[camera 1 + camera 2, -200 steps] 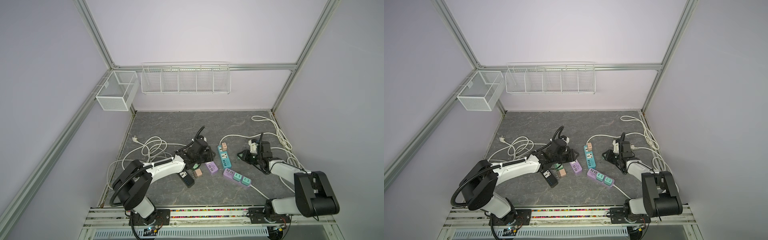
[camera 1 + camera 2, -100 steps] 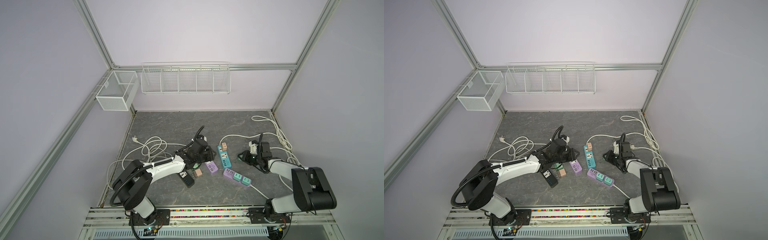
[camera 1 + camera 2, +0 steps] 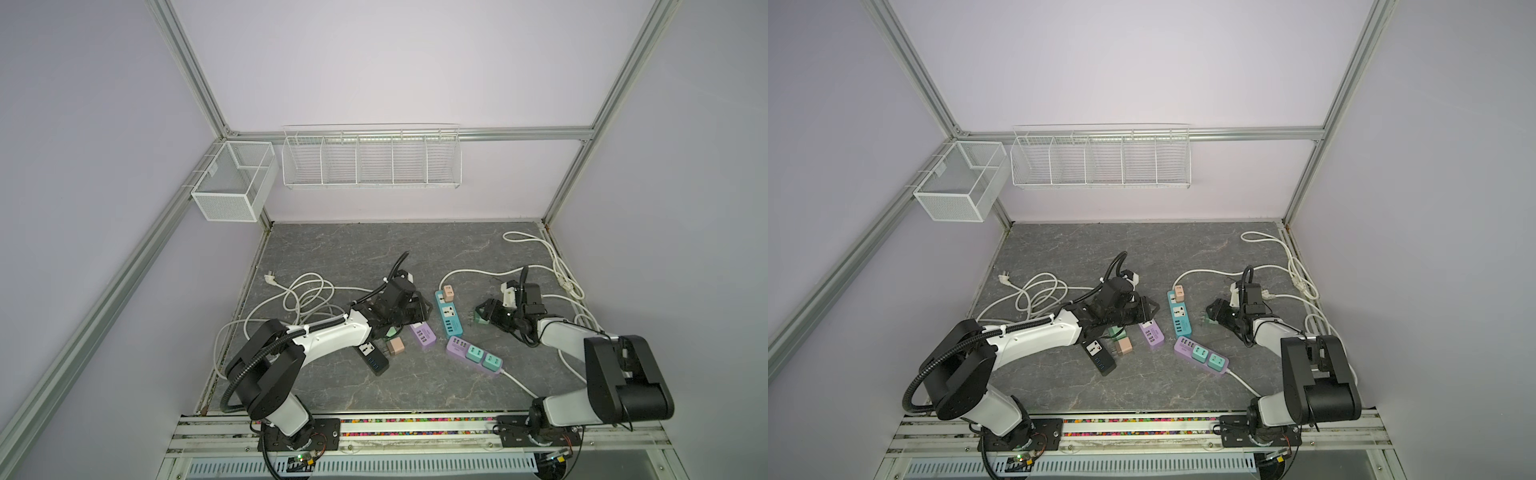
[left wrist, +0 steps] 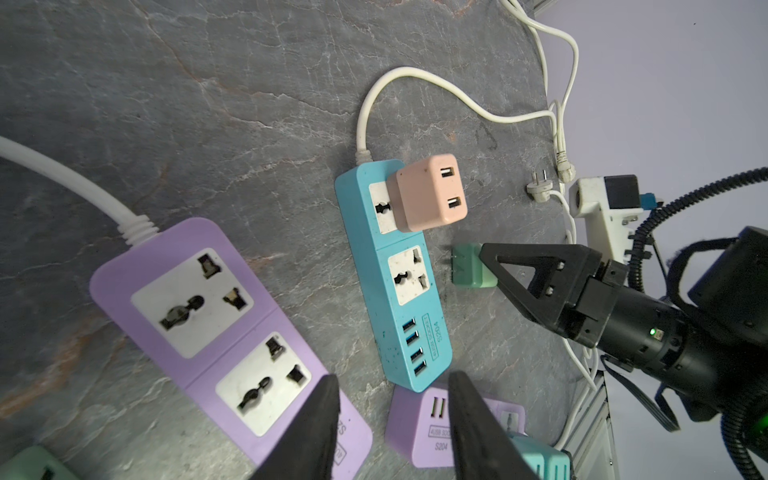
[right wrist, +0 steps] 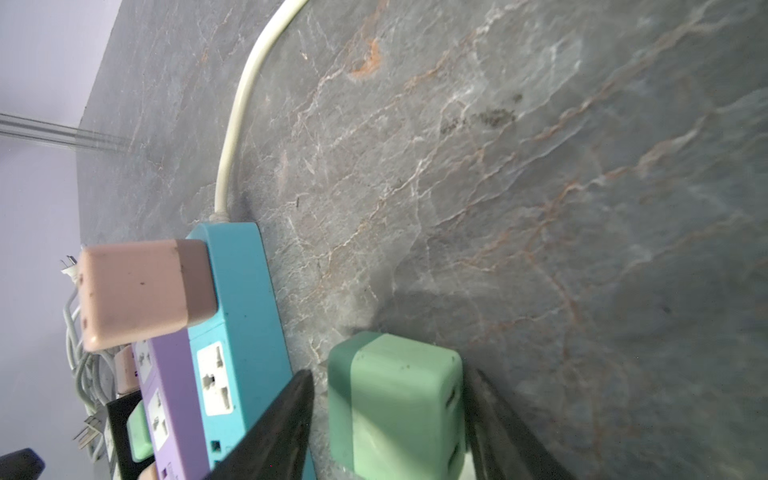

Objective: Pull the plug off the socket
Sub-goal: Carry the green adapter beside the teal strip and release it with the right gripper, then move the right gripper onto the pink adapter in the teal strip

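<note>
At about three o'clock from the teal power strip (image 3: 451, 328), on the grey table (image 3: 353, 253), the green plug (image 5: 395, 411) lay free on its side. Its prongs pointed toward nine o'clock, at the strip's empty middle socket (image 4: 409, 274), just beside the strip and not in it. The right gripper (image 5: 390, 374) straddled the plug with its jaws released. From where I stood a clear gap showed on one side, and the other finger sat close to the plug, touching or not I could not tell.

That plug looked done to me. The strip's long axis ran roughly twelve to six, and a pink plug (image 4: 428, 193) sat seated in the socket at its twelve o'clock end. It lay near the right jaws, at about ten o'clock from them. The left gripper (image 4: 392, 378), jaws partly parted and holding nothing, hovered on the strip's nine o'clock side over a purple strip (image 4: 110, 291). Neither arm seemed clearly nearer to the pink plug. I judged any pull would have to go straight off the strip's face.
</note>
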Robot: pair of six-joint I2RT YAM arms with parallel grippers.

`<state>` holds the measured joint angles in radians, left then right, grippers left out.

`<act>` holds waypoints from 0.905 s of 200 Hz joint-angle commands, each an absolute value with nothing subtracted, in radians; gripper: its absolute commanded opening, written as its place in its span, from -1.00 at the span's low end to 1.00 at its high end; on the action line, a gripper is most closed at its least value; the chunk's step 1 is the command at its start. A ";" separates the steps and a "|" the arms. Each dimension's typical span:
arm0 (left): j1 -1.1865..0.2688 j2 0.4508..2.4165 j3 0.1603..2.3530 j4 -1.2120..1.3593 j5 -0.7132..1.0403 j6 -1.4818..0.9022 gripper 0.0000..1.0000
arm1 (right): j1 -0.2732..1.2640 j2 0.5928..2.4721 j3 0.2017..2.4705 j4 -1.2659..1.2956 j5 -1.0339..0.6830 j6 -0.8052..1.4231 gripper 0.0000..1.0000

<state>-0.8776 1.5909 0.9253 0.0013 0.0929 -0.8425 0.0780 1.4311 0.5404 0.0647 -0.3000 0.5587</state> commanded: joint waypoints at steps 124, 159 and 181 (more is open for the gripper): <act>-0.878 1.593 1.001 -0.012 0.096 -0.819 -0.07 | 0.146 1.124 0.576 -0.158 -0.118 0.468 0.65; -0.868 1.632 1.057 -0.016 0.106 -0.818 -0.07 | 0.235 1.108 0.697 -0.283 -0.089 0.428 0.66; -0.854 1.673 1.087 0.000 0.124 -0.830 -0.06 | 0.267 1.143 0.759 -0.313 -0.090 0.411 0.66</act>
